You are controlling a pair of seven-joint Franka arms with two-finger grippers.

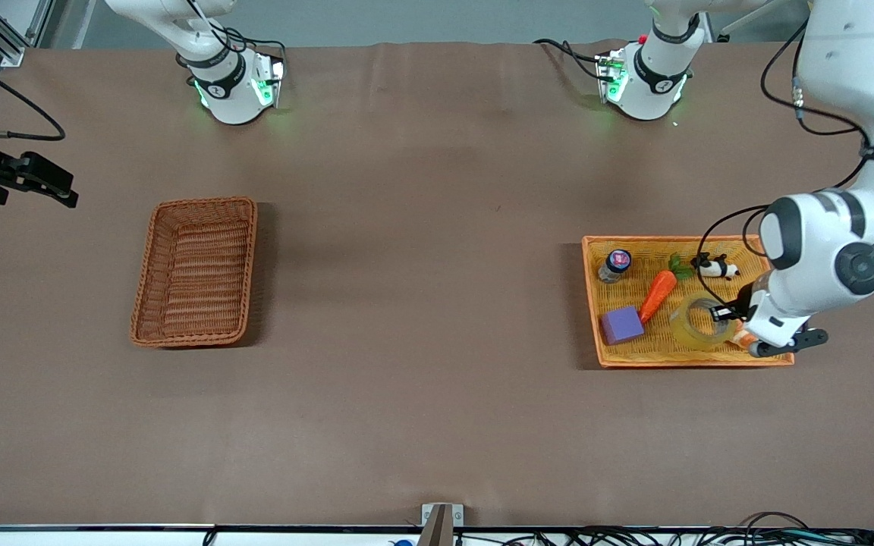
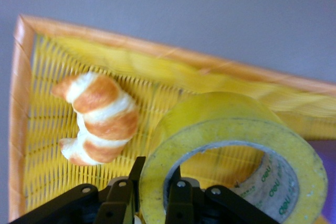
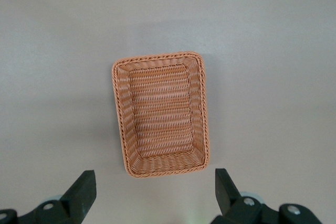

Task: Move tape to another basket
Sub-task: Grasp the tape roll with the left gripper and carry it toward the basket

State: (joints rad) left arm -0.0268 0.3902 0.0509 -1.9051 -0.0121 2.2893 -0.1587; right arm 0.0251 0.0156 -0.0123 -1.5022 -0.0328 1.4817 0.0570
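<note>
The tape [image 1: 699, 322] is a yellowish roll with a grey core, in the orange-yellow tray [image 1: 611, 356] at the left arm's end of the table. My left gripper [image 1: 727, 312] is shut on the tape's wall. In the left wrist view one finger [image 2: 131, 171] is outside the tape [image 2: 231, 124] and one is inside the ring, and the roll looks tilted. The reddish-brown wicker basket [image 1: 196, 269] is empty at the right arm's end. My right gripper [image 1: 65, 196] is open and empty and waits high beside the basket [image 3: 160, 114].
The tray also holds a croissant [image 2: 102, 116] next to the tape, a carrot [image 1: 658, 294], a purple block [image 1: 621, 324], a small bottle [image 1: 614, 265] and a panda toy [image 1: 716, 266]. Brown tabletop lies between the tray and the basket.
</note>
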